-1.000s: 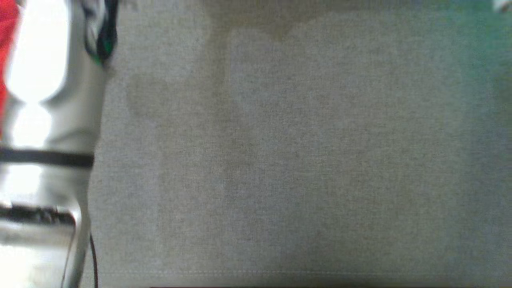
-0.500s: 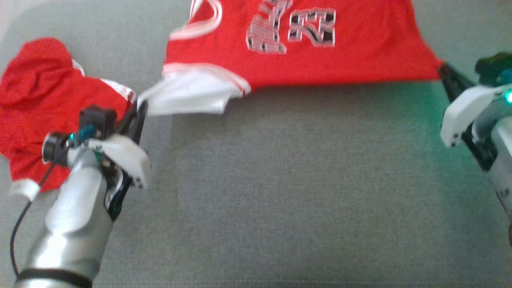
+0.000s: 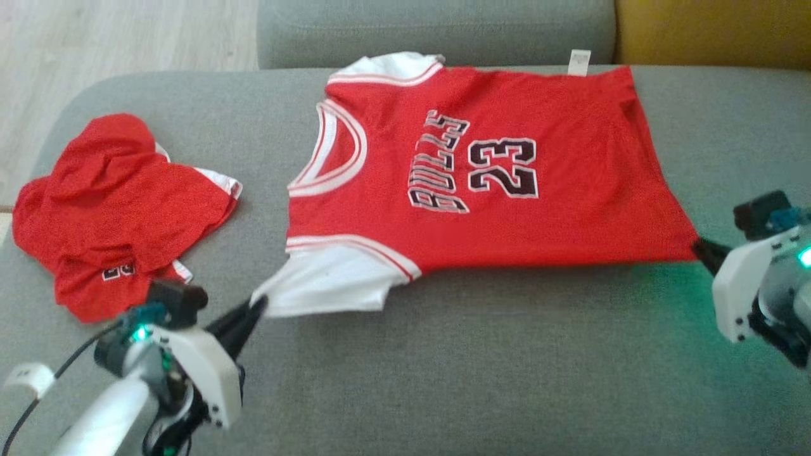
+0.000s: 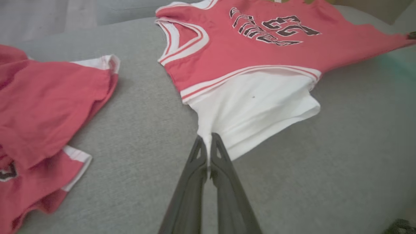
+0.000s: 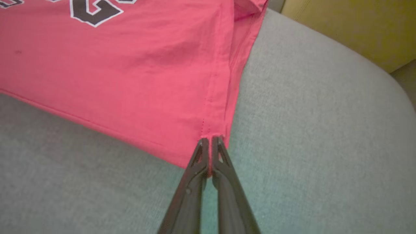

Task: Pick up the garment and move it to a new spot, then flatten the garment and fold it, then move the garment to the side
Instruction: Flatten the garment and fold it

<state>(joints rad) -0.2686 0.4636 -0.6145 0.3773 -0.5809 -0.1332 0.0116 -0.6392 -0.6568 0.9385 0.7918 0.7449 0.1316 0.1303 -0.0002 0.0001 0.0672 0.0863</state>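
The right gripper [image 5: 210,140] has its two dark fingers pressed together, pinching the bottom hem corner of the red garment [image 5: 130,81] right at the side seam. The cloth lies spread over a grey upholstered seat [image 5: 308,130]. Black lettering [image 5: 94,11] edged in white is cut off at the top left. A yellow surface [image 5: 351,26], perhaps a cushion, sits top right.

The left gripper [image 3: 255,306] and right gripper [image 3: 699,247] are built with long dark fingers [image 4: 191,185]; white housings [image 3: 203,370] are lit green; a black cable [image 3: 70,356] is attached.
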